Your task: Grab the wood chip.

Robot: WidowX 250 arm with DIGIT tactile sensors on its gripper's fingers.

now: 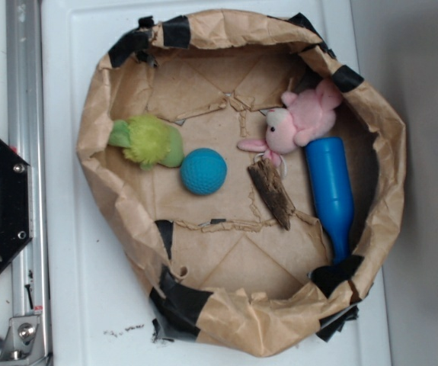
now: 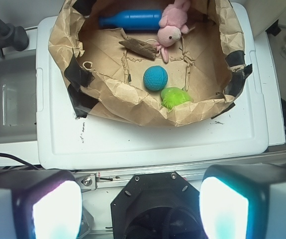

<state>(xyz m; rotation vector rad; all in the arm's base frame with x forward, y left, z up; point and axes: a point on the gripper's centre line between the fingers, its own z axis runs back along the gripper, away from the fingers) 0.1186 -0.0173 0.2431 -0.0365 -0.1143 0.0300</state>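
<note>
Paper basket [image 1: 97, 114] on white lid [image 1: 74, 305]; blue bottle [image 1: 330, 191] along its right wall; wood chip [image 1: 271, 194] flat on the floor, just left of bottle, below pink bunny [image 1: 302, 118]; gripper [image 2: 140, 211] spread wide, well clear of basket

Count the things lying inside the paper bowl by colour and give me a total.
Blue: 2, bottle and ball
Green: 1, fuzzy toy
Pink: 1, plush bunny
Brown: 1, wood chip
Total: 5
</note>
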